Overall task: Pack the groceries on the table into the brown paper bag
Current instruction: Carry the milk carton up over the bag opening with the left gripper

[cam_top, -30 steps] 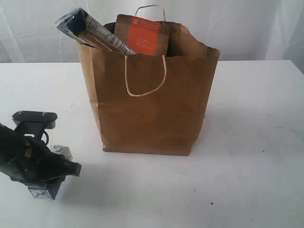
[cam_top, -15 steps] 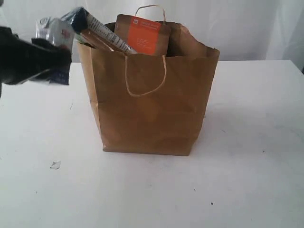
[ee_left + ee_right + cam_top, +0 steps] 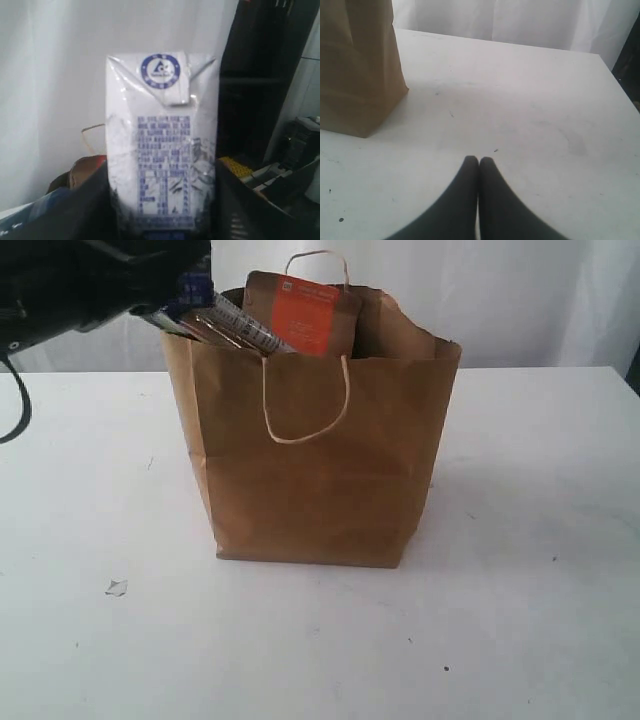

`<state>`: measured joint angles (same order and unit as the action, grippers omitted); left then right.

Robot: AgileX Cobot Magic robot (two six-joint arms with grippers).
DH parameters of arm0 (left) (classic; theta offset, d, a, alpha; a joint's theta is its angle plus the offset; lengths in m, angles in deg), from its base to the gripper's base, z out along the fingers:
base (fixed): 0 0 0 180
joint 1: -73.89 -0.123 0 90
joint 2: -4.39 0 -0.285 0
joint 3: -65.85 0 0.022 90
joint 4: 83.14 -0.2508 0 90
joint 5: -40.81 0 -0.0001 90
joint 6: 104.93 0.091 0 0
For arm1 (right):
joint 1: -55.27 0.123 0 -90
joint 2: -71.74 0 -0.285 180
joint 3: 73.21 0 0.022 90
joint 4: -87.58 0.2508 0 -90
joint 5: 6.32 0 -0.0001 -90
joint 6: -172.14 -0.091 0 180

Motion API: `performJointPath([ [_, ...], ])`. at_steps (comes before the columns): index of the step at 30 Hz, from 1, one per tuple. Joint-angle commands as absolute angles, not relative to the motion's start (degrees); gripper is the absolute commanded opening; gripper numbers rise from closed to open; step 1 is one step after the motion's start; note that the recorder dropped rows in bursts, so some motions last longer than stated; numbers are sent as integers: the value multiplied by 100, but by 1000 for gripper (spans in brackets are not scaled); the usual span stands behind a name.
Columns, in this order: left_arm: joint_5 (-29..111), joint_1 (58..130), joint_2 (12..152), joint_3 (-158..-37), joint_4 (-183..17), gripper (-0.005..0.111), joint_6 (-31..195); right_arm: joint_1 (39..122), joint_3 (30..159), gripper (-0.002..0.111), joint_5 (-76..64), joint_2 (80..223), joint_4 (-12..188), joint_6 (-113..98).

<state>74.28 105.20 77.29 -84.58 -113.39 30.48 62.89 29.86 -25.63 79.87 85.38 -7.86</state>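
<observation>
**Left claw holds the carton up by the bag's rim**

The left claw (image 3: 162,215) is partly spread and clamped on the lower sides of the carton (image 3: 162,140). The carton stands upright between the dark fingers (image 3: 90,205), with its printed face towards the wrist camera. In the outside view that arm is high up, at the top left corner of the paper bag (image 3: 320,470) and well off the table (image 3: 520,560). I cannot tell whether the carton is over the opening or just beside the rim.

The spaghetti packet (image 3: 235,328) sticks out of the bag's mouth, leaning left. The pouch (image 3: 305,315) stands upright just beside it. A cord handle (image 3: 305,415) hangs down the bag's front. A small scrap (image 3: 116,587) lies on the table, left of the bag.

The right claw (image 3: 479,165) is closed, fingertips touching with nothing between them, well above the table, off to the right of the bag.
</observation>
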Motion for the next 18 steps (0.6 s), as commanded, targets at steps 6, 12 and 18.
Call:
performJointPath([
  [6,7611,10989,7999,-9054,-11790,0,2882,6265,2957,0,-2548,7953,8541,-822],
  [12,7981,10995,8810,-9557,-12008,0,2693,6265,2957,0,-2548,7953,8541,-822],
  [18,8252,10995,9648,-10101,-12095,0,2693,6265,2957,0,-2548,7953,8541,-822],
])
